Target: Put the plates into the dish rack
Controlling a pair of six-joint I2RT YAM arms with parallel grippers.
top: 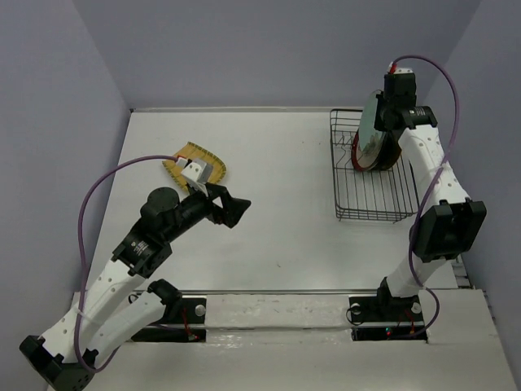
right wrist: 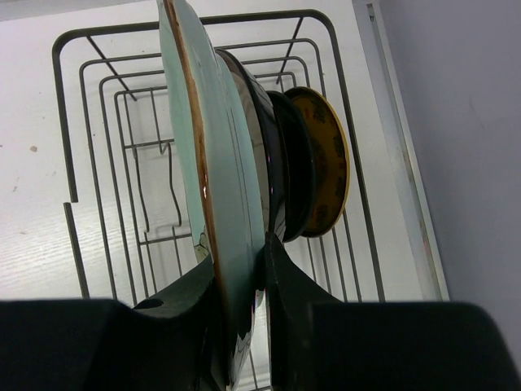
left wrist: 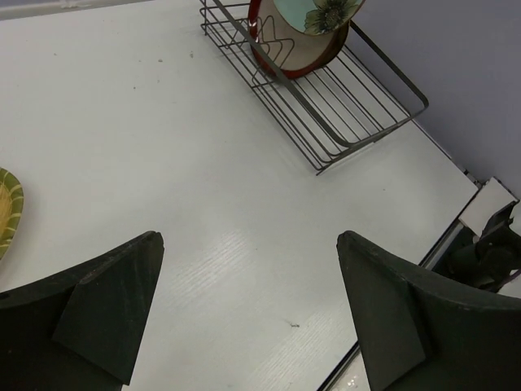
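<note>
My right gripper (right wrist: 240, 257) is shut on the rim of a pale green plate (right wrist: 224, 163), held upright and edge-on over the dish rack (right wrist: 122, 122). Whether its lower edge rests on the wires is hidden. Behind it in the rack stand a dark-red-rimmed plate (right wrist: 262, 138), a small black plate (right wrist: 297, 167) and a small patterned yellow plate (right wrist: 327, 163). In the top view the right gripper (top: 384, 116) holds the green plate (top: 371, 122) at the rack's (top: 370, 191) far end. The yellow ribbed plate (top: 195, 159) lies flat at the left. My left gripper (top: 232, 210) hovers open and empty beside it.
The left wrist view shows bare white table between my open left gripper (left wrist: 250, 238) fingers, the rack (left wrist: 342, 114) ahead on the right and the yellow plate's edge (left wrist: 6, 212) at the left. The rack's near half is empty. Grey walls enclose the table.
</note>
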